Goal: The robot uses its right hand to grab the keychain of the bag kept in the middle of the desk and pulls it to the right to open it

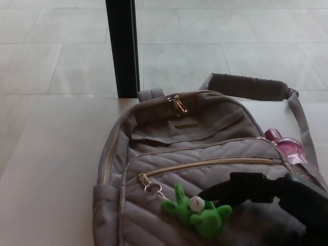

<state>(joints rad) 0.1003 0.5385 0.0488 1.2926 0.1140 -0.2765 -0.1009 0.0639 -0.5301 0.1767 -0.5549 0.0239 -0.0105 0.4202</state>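
Note:
A grey quilted backpack (pixel 205 138) lies flat on the pale desk (pixel 51 169). Its front pocket zip (pixel 205 164) runs closed from left to right, with the gold puller (pixel 145 180) at the left end. A ring links the puller to a green plush frog keychain (pixel 197 211) resting on the pocket. My black right hand (pixel 256 189) reaches in from the right over the pocket, fingers together, fingertips (pixel 207 195) just above the frog and holding nothing. The left hand does not show.
A black post (pixel 122 46) stands behind the desk's far edge. A pink object (pixel 286 146) pokes out at the bag's right side. The padded shoulder strap (pixel 251 84) lies behind the bag. Tiled floor lies beyond.

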